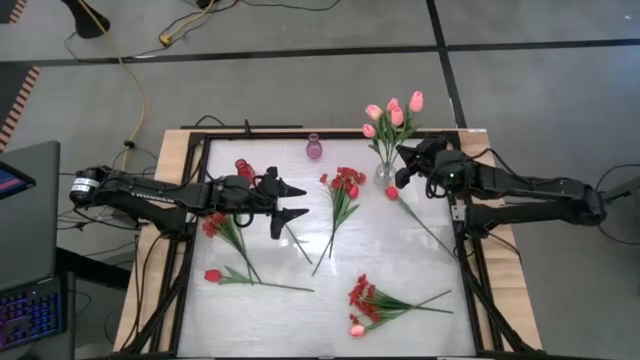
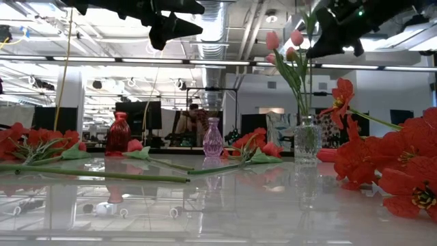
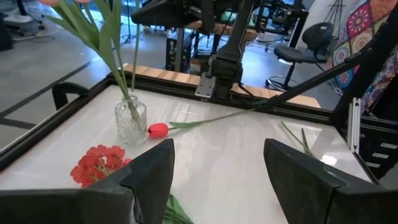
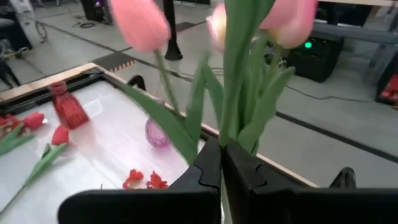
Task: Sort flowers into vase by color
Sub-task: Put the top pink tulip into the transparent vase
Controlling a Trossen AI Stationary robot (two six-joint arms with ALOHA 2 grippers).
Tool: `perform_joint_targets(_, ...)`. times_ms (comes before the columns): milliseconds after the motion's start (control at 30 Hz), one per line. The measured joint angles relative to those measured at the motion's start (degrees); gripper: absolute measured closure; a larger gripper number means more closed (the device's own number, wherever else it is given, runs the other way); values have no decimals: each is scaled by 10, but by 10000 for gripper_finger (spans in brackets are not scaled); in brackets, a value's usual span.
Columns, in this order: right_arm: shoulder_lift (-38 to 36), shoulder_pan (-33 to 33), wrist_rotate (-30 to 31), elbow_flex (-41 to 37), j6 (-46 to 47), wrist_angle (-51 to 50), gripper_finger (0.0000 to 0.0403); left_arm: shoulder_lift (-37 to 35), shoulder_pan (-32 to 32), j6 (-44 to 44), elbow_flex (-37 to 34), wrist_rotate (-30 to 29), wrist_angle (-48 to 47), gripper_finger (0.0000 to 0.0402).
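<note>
- Pink tulips (image 1: 393, 113) are stood in the clear glass vase (image 1: 385, 176) near the table's far right corner; the right gripper (image 1: 408, 165) is held just beside that vase, above its neck, with its fingers (image 4: 211, 163) pressed together on the green stems (image 4: 239, 93);
- the left gripper (image 1: 292, 199) is held well to the left of the clear glass vase, above the table, its jaws spread apart and nothing between them;
- a red tulip (image 1: 392, 192) is laid just in front of the clear glass vase, its stem run toward the right frame rail (image 1: 466, 250); a spray of small red blossoms (image 1: 345, 183) is laid to the vase's left;
- further from the vase, a second spray (image 1: 366, 300) with a pink bud (image 1: 357, 330) is seen toward the near edge, and a red tulip (image 1: 212, 275) and another spray (image 1: 214, 225) toward the left;
- a purple vase (image 1: 314, 149) and a red vase (image 1: 245, 168) are stood along the far edge, left of the clear glass vase; bare tabletop (image 1: 390, 250) is left in the middle;
- the closed fingers are shown only in the right wrist view; the red tulip touching the vase's base is shown in the left wrist view.
</note>
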Motion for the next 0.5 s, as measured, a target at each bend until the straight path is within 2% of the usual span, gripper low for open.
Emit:
perform_joint_targets(367, 0, -9, -1, -26, 16, 24, 370, 0, 0, -5, 0, 10, 0, 166)
perform_joint_targets(500, 1, -9, -18, -27, 17, 38, 371, 0, 0, -5, 0, 10, 0, 166)
